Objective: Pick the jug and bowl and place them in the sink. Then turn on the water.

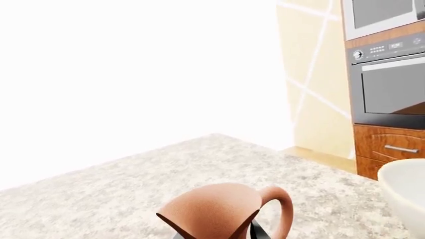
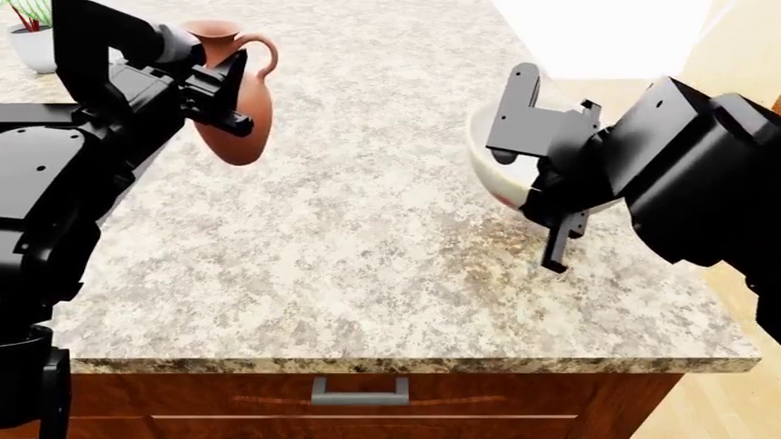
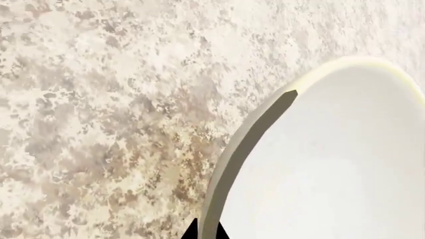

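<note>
While a speckled granite desk [image 2: 366, 229] fills most of the head view, with a wooden drawer front and a steel handle [image 2: 358, 393] under its near edge, both black arms reach out over it. Beyond the desk's far right corner the left wrist view shows a built-in oven [image 1: 388, 79] set in wooden cabinets, with a drawer [image 1: 391, 147] below it.

Near the desk's right edge sits the bowl [image 2: 518, 169], white inside with a pale yellowish rim, wide and deep. The right gripper [image 2: 550, 183] is at its near rim: one finger reaches in over the bowl and the other hangs down outside the wall toward the desk, so the rim lies between them. Whether those fingers actually press on the rim I cannot tell; in the right wrist view only a dark tip shows at the rim [image 3: 226, 164].

Toward the far left corner the jug [image 2: 232, 91], brown clay with a loop handle, is tilted and appears lifted clear of the desk. The left gripper [image 2: 226, 91] has its fingers closed on the jug's body, just beside the handle. A white plant pot [image 2: 35, 41] stands at the far left corner.
</note>
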Robot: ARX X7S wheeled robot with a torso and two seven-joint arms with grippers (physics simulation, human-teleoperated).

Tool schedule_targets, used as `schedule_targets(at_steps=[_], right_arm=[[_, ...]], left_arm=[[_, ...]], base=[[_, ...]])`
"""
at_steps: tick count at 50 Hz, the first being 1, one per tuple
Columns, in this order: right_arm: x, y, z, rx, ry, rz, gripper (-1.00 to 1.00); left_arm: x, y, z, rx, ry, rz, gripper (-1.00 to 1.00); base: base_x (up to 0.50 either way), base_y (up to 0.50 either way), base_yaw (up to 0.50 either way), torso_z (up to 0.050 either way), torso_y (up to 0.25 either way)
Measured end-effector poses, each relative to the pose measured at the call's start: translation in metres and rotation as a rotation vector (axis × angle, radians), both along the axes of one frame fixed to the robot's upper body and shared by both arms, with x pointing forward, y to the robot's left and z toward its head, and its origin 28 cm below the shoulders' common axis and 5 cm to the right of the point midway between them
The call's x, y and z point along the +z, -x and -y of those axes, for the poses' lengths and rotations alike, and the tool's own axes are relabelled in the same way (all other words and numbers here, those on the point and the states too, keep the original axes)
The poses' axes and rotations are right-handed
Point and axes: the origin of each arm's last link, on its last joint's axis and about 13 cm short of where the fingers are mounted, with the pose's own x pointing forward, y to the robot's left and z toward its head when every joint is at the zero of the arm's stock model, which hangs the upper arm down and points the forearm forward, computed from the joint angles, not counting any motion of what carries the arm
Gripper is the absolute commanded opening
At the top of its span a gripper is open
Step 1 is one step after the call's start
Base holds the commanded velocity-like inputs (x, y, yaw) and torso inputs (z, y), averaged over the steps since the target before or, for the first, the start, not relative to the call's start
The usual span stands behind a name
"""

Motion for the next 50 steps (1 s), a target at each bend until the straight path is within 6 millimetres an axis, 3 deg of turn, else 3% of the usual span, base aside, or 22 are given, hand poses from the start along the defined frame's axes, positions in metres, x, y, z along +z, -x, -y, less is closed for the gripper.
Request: schedule_targets(at_steps=[29, 50], right_arm=[[0.049, 0.073, 0.004, 0.096, 0.055, 0.101, -1.0], [0.05, 0.085, 0.006, 0.099, 0.037, 0.095, -1.0]], left_arm=[[0.004, 0.0, -0.001, 0.04, 0.017, 0.025, -1.0], [0.004, 0.001, -0.003, 0.052, 0.017, 0.035, -1.0]], base=[[0.0, 0.0, 0.0, 0.001, 0.002], [-0.09, 0.0, 0.0, 0.0, 0.002]])
